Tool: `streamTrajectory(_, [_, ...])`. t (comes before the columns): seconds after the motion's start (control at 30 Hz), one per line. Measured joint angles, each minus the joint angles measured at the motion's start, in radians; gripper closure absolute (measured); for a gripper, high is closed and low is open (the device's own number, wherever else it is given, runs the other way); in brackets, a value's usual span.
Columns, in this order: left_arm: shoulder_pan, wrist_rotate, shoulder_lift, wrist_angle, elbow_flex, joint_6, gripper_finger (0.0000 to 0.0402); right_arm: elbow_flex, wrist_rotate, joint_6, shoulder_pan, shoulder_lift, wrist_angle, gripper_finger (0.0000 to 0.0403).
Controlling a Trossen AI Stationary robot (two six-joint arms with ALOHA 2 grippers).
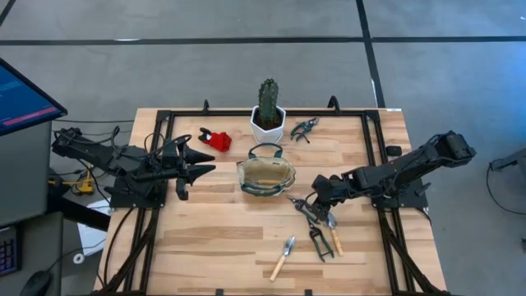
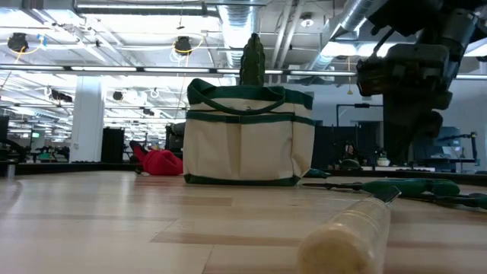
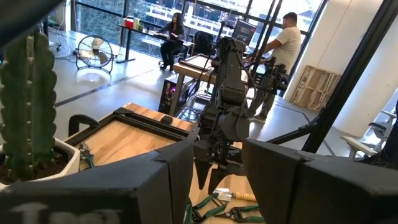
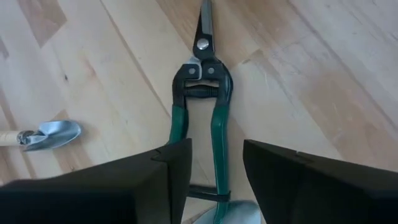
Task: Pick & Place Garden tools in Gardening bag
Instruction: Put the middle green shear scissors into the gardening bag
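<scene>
The cream gardening bag (image 1: 265, 174) with green trim stands upright at the table's middle, mouth open; the low view shows it too (image 2: 249, 133). Green-handled shears (image 4: 202, 118) lie flat on the wood to its near right. My right gripper (image 4: 216, 168) hovers open over their handles, one finger to either side; I see no touch. A wooden-handled trowel (image 1: 283, 256) and another wooden-handled tool (image 1: 334, 234) lie nearby. A red cloth item and dark shears (image 1: 304, 128) lie at the far side. My left gripper (image 1: 201, 163) waits open and level, left of the bag.
A green cactus in a white pot (image 1: 268, 111) stands just behind the bag. A black frame (image 1: 164, 123) runs along the table's edges. A monitor (image 1: 25, 94) stands off the left side. People stand in the room beyond the table.
</scene>
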Motion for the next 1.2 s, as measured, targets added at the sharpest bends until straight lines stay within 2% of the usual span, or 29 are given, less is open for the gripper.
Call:
streamTrajectory(0.23, [0.0,0.0,0.0,0.0,0.0,0.0,0.0275,0.0,0.005,-0.008,0.007,0.002,-0.003,0.0254])
streamTrajectory(0.53, [0.0,0.0,0.016,0.002,0.001,0.0,0.0275,0.004,-0.003,-0.002,0.007,0.181,0.041,0.0245])
streamTrajectory(0.77, [0.0,0.0,0.054,-0.001,0.001,0.0,0.0275,0.024,-0.024,-0.008,0.014,0.236,0.068,0.0253])
streamTrajectory(0.97, [0.0,0.0,0.096,0.002,0.001,-0.002,0.0275,0.024,-0.031,-0.01,0.01,0.236,0.065,0.0276])
streamTrajectory(1.2, [0.0,0.0,0.119,0.0,0.001,-0.007,0.0275,0.024,-0.031,-0.004,0.01,0.239,0.048,0.0337])
